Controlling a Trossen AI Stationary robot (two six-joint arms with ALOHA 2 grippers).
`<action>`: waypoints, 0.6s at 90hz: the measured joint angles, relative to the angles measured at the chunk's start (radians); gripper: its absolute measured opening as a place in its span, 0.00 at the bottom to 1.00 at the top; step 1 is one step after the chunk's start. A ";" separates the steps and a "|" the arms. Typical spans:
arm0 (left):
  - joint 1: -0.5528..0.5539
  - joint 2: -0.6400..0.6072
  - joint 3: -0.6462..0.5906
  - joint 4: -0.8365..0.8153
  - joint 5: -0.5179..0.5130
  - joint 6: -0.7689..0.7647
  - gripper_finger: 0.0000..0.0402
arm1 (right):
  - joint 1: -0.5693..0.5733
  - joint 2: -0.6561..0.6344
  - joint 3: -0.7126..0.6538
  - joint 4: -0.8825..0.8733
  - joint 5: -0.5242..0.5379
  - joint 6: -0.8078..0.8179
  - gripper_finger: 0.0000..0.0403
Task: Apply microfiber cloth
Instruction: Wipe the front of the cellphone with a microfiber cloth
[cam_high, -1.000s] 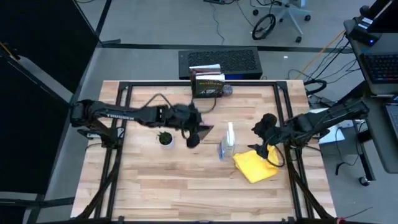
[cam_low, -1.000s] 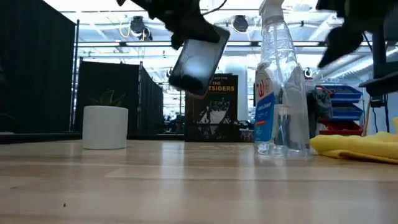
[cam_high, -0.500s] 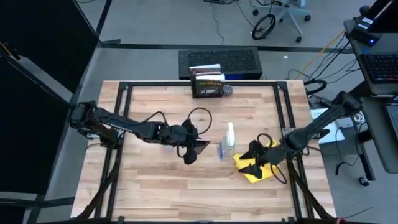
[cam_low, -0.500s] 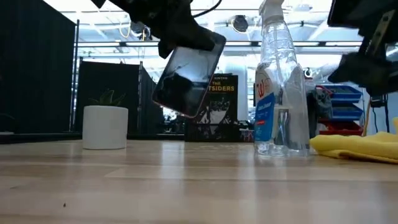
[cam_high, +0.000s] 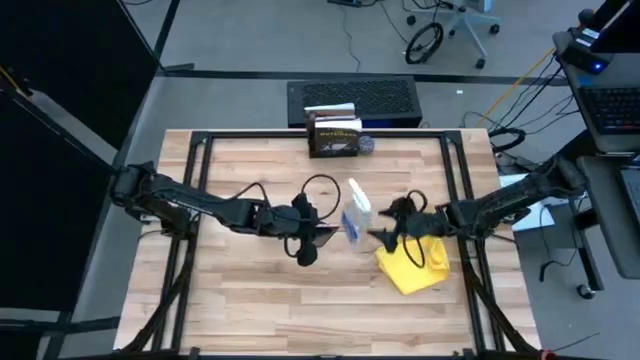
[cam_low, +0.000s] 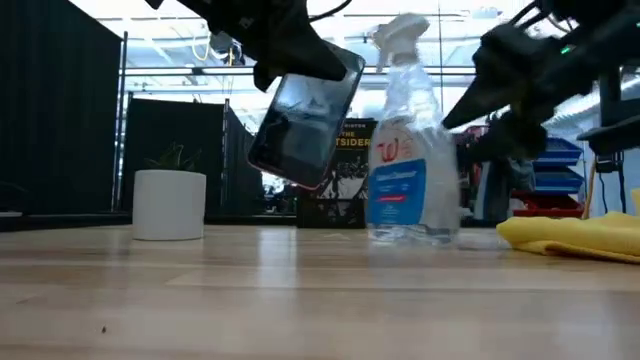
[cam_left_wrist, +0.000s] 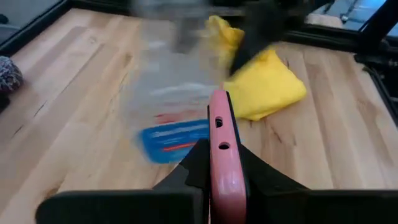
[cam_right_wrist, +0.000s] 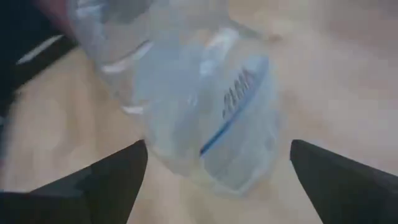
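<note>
- High view: two dark arms work over one wooden table (cam_high: 240, 290). The left gripper (cam_high: 312, 238) is clamped on one black smartphone (cam_high: 322, 236) near the table's middle. The right gripper (cam_high: 385, 232) reaches toward one clear spray bottle (cam_high: 354, 211), which is tilted. One yellow microfiber cloth (cam_high: 413, 263) lies on the table under the right arm. Several books stand at the far edge.
- Low view: the smartphone (cam_low: 303, 128) hangs tilted in the air, in the left gripper's hold. The spray bottle (cam_low: 408, 155) leans, its base on the table. The cloth (cam_low: 570, 237) lies flat at the right edge. One white pot (cam_low: 169, 203) with a small plant stands to the left.
- Left wrist view: the fingers (cam_left_wrist: 193, 165) pinch the phone's pink-edged case (cam_left_wrist: 221, 155); bottle and cloth (cam_left_wrist: 264, 84) lie beyond.
- Right wrist view: the fingers (cam_right_wrist: 118, 177) stand wide apart, empty, with the bottle (cam_right_wrist: 193, 93) between them.
- Compared with half a second ago, the bottle has shifted toward the phone and tipped; the right gripper has left the cloth.
</note>
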 joint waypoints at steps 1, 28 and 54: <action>0.000 0.002 0.000 -0.001 0.000 0.000 0.04 | -0.007 -0.006 0.000 -0.007 -0.007 -0.003 0.94; -0.007 0.020 0.000 0.002 0.000 0.000 0.04 | 0.084 -0.098 0.000 0.029 -0.294 0.091 0.94; -0.008 0.031 0.001 0.037 -0.003 -0.005 0.04 | 0.062 0.130 0.000 0.239 0.010 -0.152 0.94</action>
